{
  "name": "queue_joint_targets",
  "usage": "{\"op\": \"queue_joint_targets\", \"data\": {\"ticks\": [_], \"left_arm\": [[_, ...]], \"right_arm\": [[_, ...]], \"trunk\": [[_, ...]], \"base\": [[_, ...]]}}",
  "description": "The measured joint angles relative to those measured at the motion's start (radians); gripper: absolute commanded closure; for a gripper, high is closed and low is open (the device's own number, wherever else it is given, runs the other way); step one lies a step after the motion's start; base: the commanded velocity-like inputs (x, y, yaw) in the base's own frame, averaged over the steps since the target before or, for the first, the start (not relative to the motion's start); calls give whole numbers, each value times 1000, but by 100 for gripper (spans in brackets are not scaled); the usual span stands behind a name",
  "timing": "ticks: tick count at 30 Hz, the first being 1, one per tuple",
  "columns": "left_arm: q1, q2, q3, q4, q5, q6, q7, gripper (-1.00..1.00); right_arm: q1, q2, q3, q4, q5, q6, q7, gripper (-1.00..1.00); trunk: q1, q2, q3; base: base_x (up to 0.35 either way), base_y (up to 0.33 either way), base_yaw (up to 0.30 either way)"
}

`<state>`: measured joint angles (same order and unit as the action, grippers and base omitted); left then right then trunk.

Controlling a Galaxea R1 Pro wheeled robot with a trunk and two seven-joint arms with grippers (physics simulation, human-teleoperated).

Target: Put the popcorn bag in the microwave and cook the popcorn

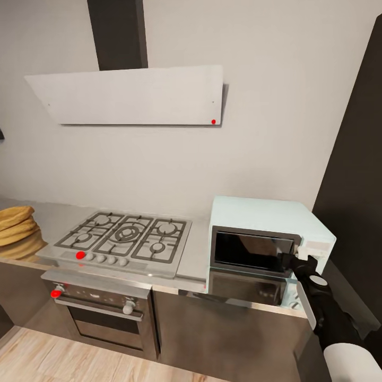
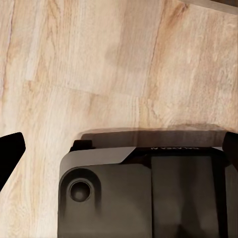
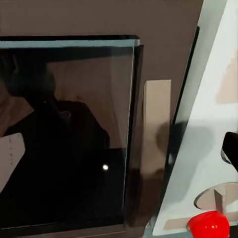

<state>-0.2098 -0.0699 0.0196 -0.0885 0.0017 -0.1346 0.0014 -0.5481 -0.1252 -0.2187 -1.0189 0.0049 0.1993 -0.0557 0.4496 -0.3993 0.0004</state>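
Observation:
The pale mint-blue microwave (image 1: 265,220) stands at the right end of the steel countertop (image 1: 196,254). Its dark glass door (image 1: 246,286) is shut; the same door (image 3: 64,139) shows close up in the right wrist view, beside the cream panel (image 3: 198,163). My right gripper (image 1: 291,261) is at the door's right edge and is open (image 3: 121,153), one fingertip (image 3: 231,148) near the panel. The tan popcorn bag (image 1: 16,225) sits on the counter at the far left. My left gripper (image 2: 119,148) hangs open over the wood floor. No popcorn is visible.
A gas hob (image 1: 124,236) lies between bag and microwave, with a black built-in oven (image 1: 103,313) below and a slanted white hood (image 1: 127,95) above. A dark tall cabinet (image 1: 355,175) stands right of the microwave. My base (image 2: 144,193) is under the left gripper.

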Motion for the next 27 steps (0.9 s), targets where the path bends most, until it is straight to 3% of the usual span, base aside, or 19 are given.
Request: {"op": "queue_joint_targets", "data": {"ticks": [4, 27], "left_arm": [[0, 1, 1, 0, 0, 0, 0, -100], [0, 1, 1, 0, 0, 0, 0, -100]], "right_arm": [[3, 1, 1, 1, -1, -2, 15, -100], [41, -5, -6, 1, -4, -198, 52, -100]], "trunk": [[0, 0, 0], [0, 0, 0]], "base": [[0, 0, 0], [0, 0, 0]]}}
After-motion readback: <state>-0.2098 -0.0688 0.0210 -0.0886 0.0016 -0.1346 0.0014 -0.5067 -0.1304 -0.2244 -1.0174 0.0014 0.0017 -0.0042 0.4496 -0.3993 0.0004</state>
